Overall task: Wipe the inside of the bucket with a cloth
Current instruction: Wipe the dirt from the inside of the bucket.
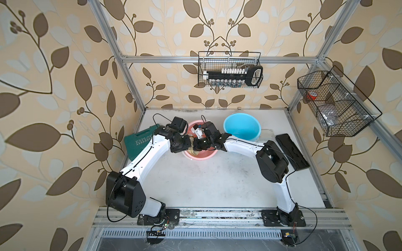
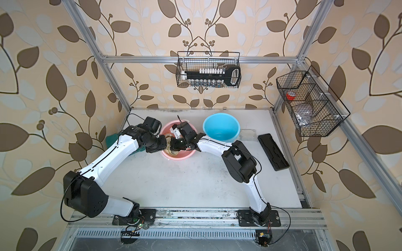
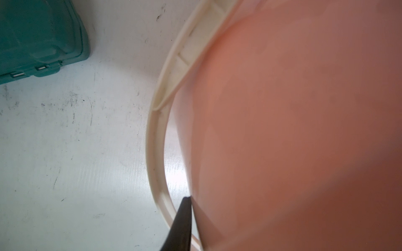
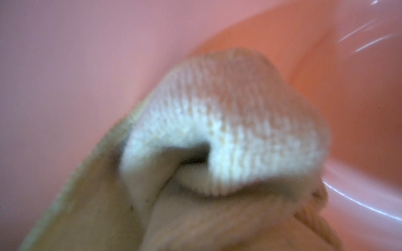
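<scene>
pink bucket (image 1: 204,157) (image 2: 185,156): stands upright on the white table (image 1: 206,184), toward the back and a little left of the middle, with both arms meeting over it.
bucket wall: fills most of the left wrist view (image 3: 282,130). The inside surrounds the fabric in the right wrist view (image 4: 87,65).
handle (image 3: 156,152): cream, folded down and curving around the outside of the pink bucket.
cloth (image 1: 193,151) (image 2: 170,152): pale yellow terry, bunched inside the pink bucket. Only small folds show between the two grippers in both top views. Close up, its ribbed pile is blurred (image 4: 217,130).
left gripper (image 1: 189,143) (image 2: 165,142): at the left edge of the pink bucket, jaws pressed together on the wall.
finger (image 3: 180,226): black, lying against the outer face of the wall. Its partner is hidden behind the wall.
right gripper (image 1: 195,146) (image 2: 171,145): reaches down into the pink bucket from the right, jaws pressed together and pinching the cloth. The bunched fabric hides its fingers in the right wrist view.
blue bucket (image 1: 241,126) (image 2: 220,128): upright, just to the right of the pink one, behind the right forearm.
green tool case (image 1: 139,139) (image 3: 39,39): lies on the table left of the pink bucket, partly under the left arm.
black tray (image 1: 292,152): long, on the right side of the table, well apart from both buckets.
wire baskets (image 1: 229,69) (image 1: 335,104): hang on the frame, one at the back and one on the right.
</scene>
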Controlling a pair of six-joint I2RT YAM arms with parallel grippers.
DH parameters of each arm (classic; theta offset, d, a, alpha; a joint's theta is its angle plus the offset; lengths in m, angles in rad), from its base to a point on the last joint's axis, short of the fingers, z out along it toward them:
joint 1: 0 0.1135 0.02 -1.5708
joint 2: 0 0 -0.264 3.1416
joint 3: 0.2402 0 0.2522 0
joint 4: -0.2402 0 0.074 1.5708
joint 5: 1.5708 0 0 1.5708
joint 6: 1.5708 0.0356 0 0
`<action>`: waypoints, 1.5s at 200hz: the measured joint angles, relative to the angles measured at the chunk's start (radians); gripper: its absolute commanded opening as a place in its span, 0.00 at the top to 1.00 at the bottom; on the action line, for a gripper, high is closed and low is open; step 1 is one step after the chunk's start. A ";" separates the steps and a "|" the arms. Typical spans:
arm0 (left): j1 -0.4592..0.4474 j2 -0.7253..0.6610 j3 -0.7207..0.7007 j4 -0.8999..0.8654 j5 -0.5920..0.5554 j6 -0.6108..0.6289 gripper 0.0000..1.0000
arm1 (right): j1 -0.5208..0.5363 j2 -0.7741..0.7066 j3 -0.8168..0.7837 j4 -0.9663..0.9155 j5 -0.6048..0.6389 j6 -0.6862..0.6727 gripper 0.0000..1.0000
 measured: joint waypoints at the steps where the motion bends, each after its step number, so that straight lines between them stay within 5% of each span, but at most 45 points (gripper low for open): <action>1: 0.000 0.000 0.000 0.001 0.002 0.002 1.00 | 0.000 -0.002 -0.002 0.002 0.003 0.001 1.00; 71: 0.005 -0.006 -0.007 0.076 0.098 0.013 1.00 | 0.018 -0.109 -0.109 0.124 0.281 0.082 1.00; 145: 0.021 0.003 0.005 0.035 0.123 0.008 1.00 | 0.040 -0.091 -0.103 0.133 0.283 0.103 1.00; 218: 0.035 0.064 0.082 -0.122 0.138 0.020 1.00 | 0.112 -0.089 -0.088 0.039 0.425 -0.068 1.00; 300: 0.034 0.069 0.134 -0.185 0.180 0.046 1.00 | 0.121 -0.100 0.059 -0.143 0.796 -0.327 1.00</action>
